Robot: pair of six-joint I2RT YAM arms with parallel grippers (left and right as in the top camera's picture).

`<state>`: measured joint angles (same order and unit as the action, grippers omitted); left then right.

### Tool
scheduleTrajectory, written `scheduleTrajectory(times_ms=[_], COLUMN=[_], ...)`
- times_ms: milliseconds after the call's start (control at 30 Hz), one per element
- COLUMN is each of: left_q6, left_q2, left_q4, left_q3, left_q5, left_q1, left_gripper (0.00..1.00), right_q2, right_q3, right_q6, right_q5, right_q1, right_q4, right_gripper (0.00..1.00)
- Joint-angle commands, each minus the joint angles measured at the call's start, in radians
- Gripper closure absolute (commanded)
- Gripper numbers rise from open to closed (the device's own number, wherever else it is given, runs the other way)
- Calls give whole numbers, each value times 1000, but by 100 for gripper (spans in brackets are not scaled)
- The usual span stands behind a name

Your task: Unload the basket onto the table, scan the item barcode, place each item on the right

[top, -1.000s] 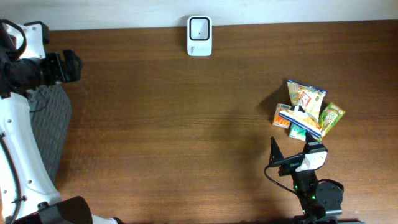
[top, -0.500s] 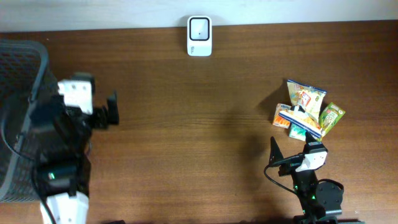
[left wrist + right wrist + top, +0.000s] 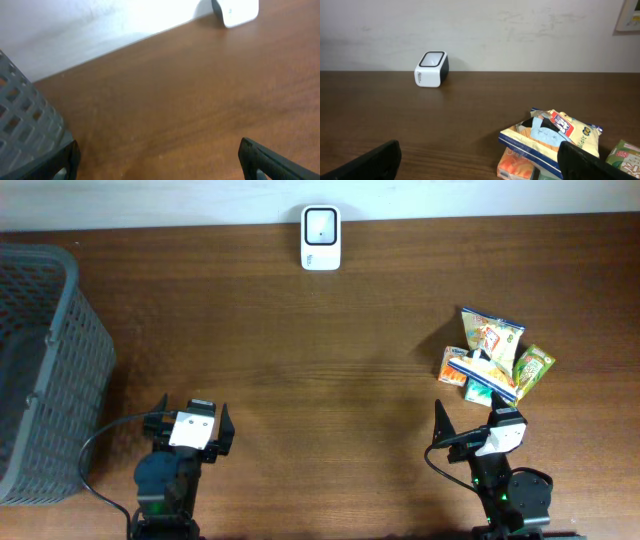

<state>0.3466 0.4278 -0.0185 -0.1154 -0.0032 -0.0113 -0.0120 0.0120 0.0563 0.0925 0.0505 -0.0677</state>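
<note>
Gaping wide, left gripper [image 3: 193, 412] and right gripper [image 3: 475, 420] both grip nothing; right one sits near snack pile [image 3: 490, 360].

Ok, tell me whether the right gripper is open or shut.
Open: in the right wrist view the right gripper has its fingers spread wide at the frame's edges, gripping nothing.
</note>
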Motion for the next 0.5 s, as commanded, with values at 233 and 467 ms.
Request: scheduleTrajectory(times_ms=[233,467], left_q6=[66,75], left_q2=[-81,-231], left_q4=[114,82], left_q3=[18,107], left_q5=[-19,-16], left_q1=[-6,-6], left_gripper=[1,1], right_q2=[8,8], right_q3=[-6,-6], right_q6=[5,5], right_q5=[5,5], right_q1=[8,8], right_q4=[-3,-3], right_gripper=[1,1])
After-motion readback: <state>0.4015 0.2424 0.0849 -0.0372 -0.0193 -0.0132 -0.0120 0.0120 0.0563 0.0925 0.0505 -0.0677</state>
